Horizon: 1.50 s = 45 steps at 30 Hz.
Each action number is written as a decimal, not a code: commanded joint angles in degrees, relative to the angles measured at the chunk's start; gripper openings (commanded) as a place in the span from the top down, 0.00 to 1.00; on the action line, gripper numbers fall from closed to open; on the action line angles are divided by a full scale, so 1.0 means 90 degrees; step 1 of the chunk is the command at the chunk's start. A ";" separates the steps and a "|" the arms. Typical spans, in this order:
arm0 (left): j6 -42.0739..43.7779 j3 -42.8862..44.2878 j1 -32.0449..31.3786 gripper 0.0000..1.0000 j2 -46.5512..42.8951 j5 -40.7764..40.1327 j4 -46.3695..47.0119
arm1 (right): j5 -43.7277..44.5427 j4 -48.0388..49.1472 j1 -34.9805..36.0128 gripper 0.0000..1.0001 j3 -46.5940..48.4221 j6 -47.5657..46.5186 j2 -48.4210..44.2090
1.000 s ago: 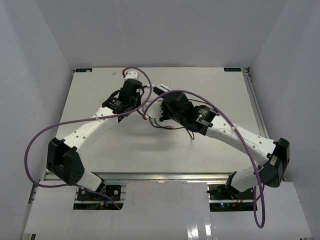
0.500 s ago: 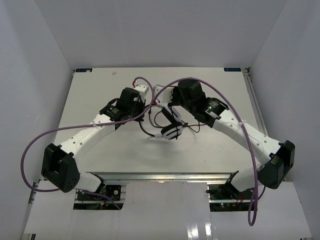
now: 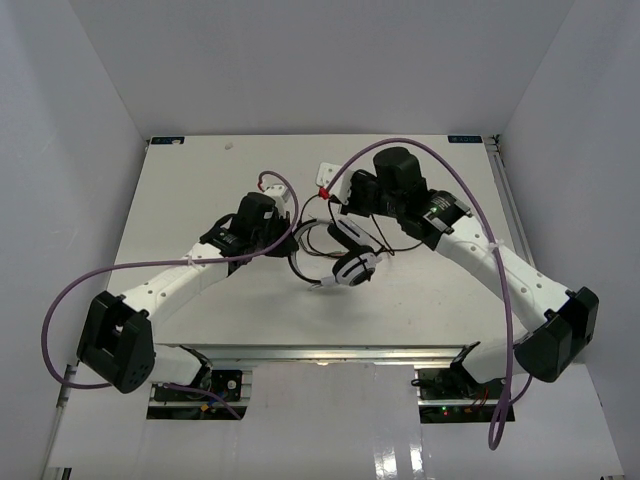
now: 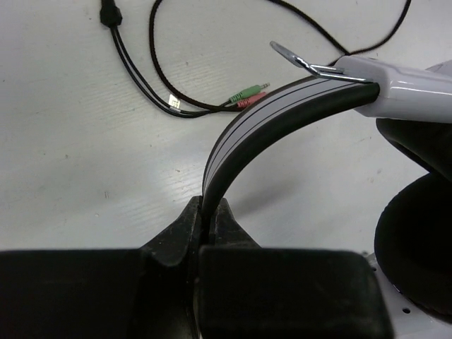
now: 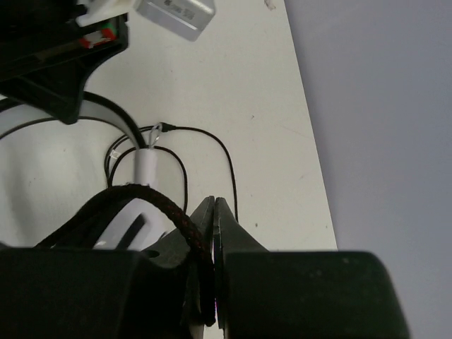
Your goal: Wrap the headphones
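Observation:
The headphones (image 3: 350, 268) hang just above the middle of the table, one round black-centred earcup facing up. My left gripper (image 3: 291, 243) is shut on the grey-striped headband (image 4: 263, 118), which runs edge-on between its jaws (image 4: 209, 212); an earcup (image 4: 417, 240) fills the right edge of that view. My right gripper (image 3: 339, 205) is shut on the dark braided cable (image 5: 159, 205), pinched between its jaws (image 5: 214, 215). Loose cable loops (image 3: 312, 236) lie between the arms. The cable's green and pink plugs (image 4: 248, 96) rest on the table.
White walls enclose the table on three sides. Thick purple arm cables (image 3: 70, 300) arc over both arms. The left gripper's camera mount (image 5: 173, 14) shows at the top of the right wrist view. The table's far edge (image 5: 311, 141) runs beside the right gripper.
The left gripper has carried the headphones towards the near middle of the table, uncovering an earcup. The right arm has turned its gripper almost on the spot with the cable.

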 commanded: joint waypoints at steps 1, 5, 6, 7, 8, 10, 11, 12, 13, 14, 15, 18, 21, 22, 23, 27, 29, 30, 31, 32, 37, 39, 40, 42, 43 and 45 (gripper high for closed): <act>-0.1243 0.0414 0.0155 1.00 -0.0046 -0.0178 0.1078 | -0.0588 -0.0126 0.0008 0.92 0.0097 -0.0349 -0.0643; -0.1659 0.0967 0.0183 1.00 0.0423 -0.0444 0.1044 | -0.0643 -0.0321 0.0062 0.92 0.0108 -0.0565 -0.0802; -0.1663 0.1198 0.0183 1.00 0.0531 -0.0458 0.1031 | -0.0625 -0.0327 0.0092 0.92 0.0125 -0.0579 -0.0801; -0.1689 0.1339 0.0183 1.00 0.0672 -0.0441 0.0996 | -0.0603 -0.0369 0.0136 0.92 0.0180 -0.0623 -0.0787; -0.1755 0.1497 0.0183 1.00 0.0896 -0.0437 0.0926 | -0.0565 -0.0427 0.0211 0.92 0.0218 -0.0702 -0.0745; -0.1859 0.1774 0.0183 1.00 0.1261 -0.0416 0.0817 | -0.0473 -0.0528 0.0418 0.92 0.0294 -0.0876 -0.0672; -0.1870 0.1906 0.0183 1.00 0.1410 -0.0407 0.0761 | -0.0376 -0.0566 0.0502 0.92 0.0312 -0.1016 -0.0651; -0.1884 0.2047 0.0183 1.00 0.1552 -0.0387 0.0701 | -0.0259 -0.0599 0.0568 0.92 0.0320 -0.1151 -0.0632; -0.1917 0.2188 0.0183 1.00 0.1661 -0.0333 0.0654 | -0.0116 -0.0612 0.0626 0.92 0.0308 -0.1240 -0.0617; -0.1936 0.2269 0.0184 1.00 0.1809 -0.0319 0.0644 | -0.0018 -0.0596 0.0705 0.92 0.0278 -0.1333 -0.0619; -0.1958 0.2368 0.0191 1.00 0.1859 -0.0284 0.0637 | 0.0089 -0.0603 0.0734 0.92 0.0243 -0.1468 -0.0633; -0.1934 0.2673 0.0193 1.00 0.2114 -0.0159 0.0606 | 0.0397 -0.0552 0.0789 0.92 0.0147 -0.1714 -0.0685; -0.1669 0.2834 0.0193 1.00 0.2303 0.0110 0.0560 | 0.0850 -0.0455 0.0788 0.92 0.0137 -0.1891 -0.0753; -0.1465 0.2839 0.0193 1.00 0.2345 0.0244 0.0546 | 0.1103 -0.0345 0.0764 0.92 0.0118 -0.1973 -0.0772; -0.1296 0.2772 0.0190 1.00 0.2347 0.0381 0.0581 | 0.1299 -0.0226 0.0685 0.92 0.0118 -0.2040 -0.0768; -0.0457 0.2092 0.0172 1.00 0.1920 0.0833 0.0939 | 0.1188 -0.0009 0.0002 0.92 0.0365 -0.1998 -0.0565; -0.0007 0.1797 0.0126 1.00 0.1564 0.1019 0.0993 | 0.0833 -0.0009 -0.0270 0.92 0.0504 -0.1936 -0.0457; 0.0248 0.1633 0.0106 1.00 0.1437 0.1178 0.1015 | 0.0603 -0.0028 -0.0392 0.92 0.0564 -0.1875 -0.0390; 0.0490 0.1504 0.0083 1.00 0.1338 0.1328 0.1028 | 0.0339 -0.0051 -0.0477 0.92 0.0610 -0.1814 -0.0326; 0.0673 0.1451 0.0050 1.00 0.1221 0.1388 0.1035 | 0.0085 -0.0057 -0.0524 0.92 0.0650 -0.1788 -0.0280; 0.1329 0.1262 -0.0142 1.00 0.0823 0.1928 0.1062 | -0.0691 -0.0224 -0.0546 0.92 0.0941 -0.1377 0.0183; 0.1454 0.1231 -0.0236 1.00 0.0701 0.2092 0.1084 | -0.0782 -0.0190 -0.0586 0.92 0.1087 -0.1210 0.0416; 0.1499 0.1221 -0.0255 1.00 0.0633 0.2148 0.1086 | -0.0857 -0.0178 -0.0639 0.92 0.1126 -0.1107 0.0504; 0.1593 0.1221 -0.0293 1.00 0.0454 0.2286 0.1098 | -0.1019 -0.0148 -0.0766 0.92 0.1183 -0.0857 0.0689; 0.1627 0.1224 -0.0311 1.00 0.0356 0.2303 0.1100 | -0.1040 -0.0117 -0.0863 0.92 0.1197 -0.0760 0.0746; 0.1670 0.1221 -0.0353 1.00 0.0165 0.2409 0.1094 | -0.1114 0.0009 -0.1073 0.92 0.1181 -0.0440 0.0857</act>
